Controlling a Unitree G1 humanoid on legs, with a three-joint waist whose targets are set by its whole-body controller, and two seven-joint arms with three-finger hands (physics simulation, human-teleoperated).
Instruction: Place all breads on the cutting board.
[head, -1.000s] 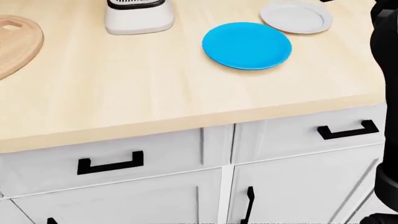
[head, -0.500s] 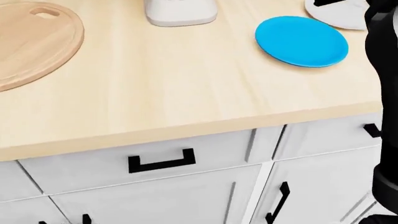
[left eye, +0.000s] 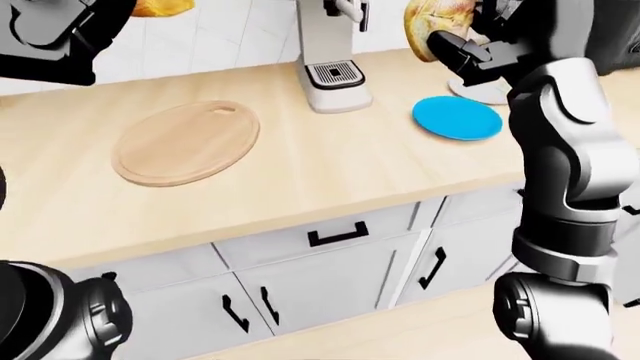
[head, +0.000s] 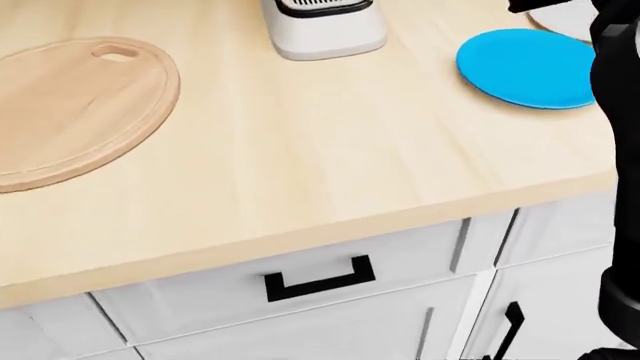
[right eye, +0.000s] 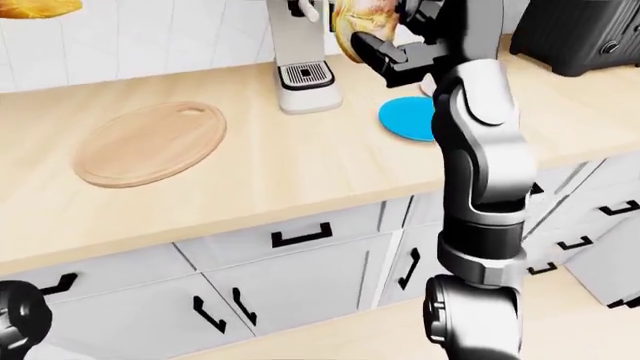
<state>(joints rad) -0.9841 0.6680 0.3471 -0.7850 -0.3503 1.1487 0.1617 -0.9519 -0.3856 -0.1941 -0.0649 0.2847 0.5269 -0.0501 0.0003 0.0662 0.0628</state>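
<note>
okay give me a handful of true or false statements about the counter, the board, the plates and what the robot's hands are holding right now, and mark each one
1. The cutting board has no bread on it. True.
2. The right hand is closed on a bread, held up above the counter. True.
3. The blue plate lies to the left of the cutting board in the left-eye view. False: it lies to the right, past the white appliance.
4. The blue plate carries a loaf. False: it is bare.
5. The left hand is raised at the top left of the left-eye view, with a second bread at its edge. True.
6. The cutting board is square. False: it is a rounded oval with a handle hole.
</note>
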